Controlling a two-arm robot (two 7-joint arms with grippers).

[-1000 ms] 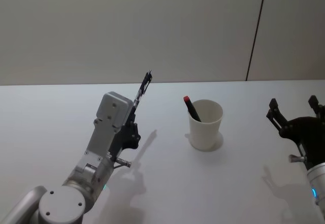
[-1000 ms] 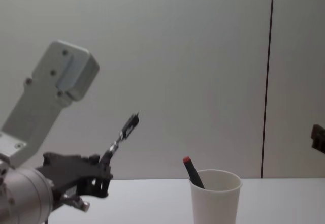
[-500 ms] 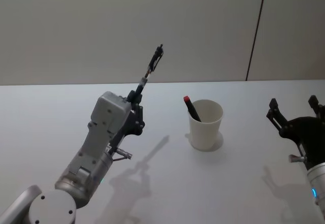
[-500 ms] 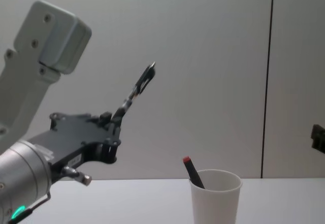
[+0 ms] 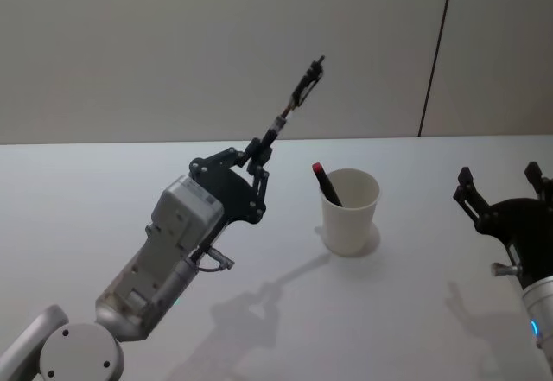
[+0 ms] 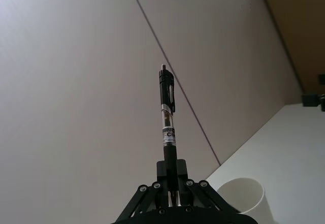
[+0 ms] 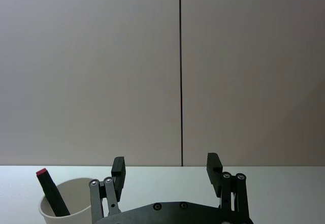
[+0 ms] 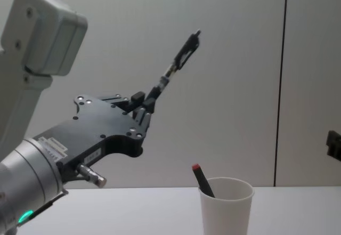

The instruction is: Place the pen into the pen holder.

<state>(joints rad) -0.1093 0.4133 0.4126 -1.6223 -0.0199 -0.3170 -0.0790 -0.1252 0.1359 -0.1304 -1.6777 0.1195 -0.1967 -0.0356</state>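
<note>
You are looking out along your left pincer (image 6: pixel 171 168), whose black fingers (image 6: pixel 162 172) are clamped on the dark grip end of the pen (image 6: pixel 166 127). The pen stands straight out from the pincer. Past the grip comes a clear stretch of barrel with a printed label, then the black clip end farthest from the fingers. Beyond the pincer, the white rolled rim of the pen holder (image 6: pixel 238 196) stands on the pale table (image 6: pixel 299 148), and you can see partly into it from here. A dark bit of your right pincer (image 6: pixel 312 98) hangs far off over the table. Behind the pen is a plain wall (image 6: pixel 76 82) crossed by a thin dark seam (image 6: pixel 152 29).
</note>
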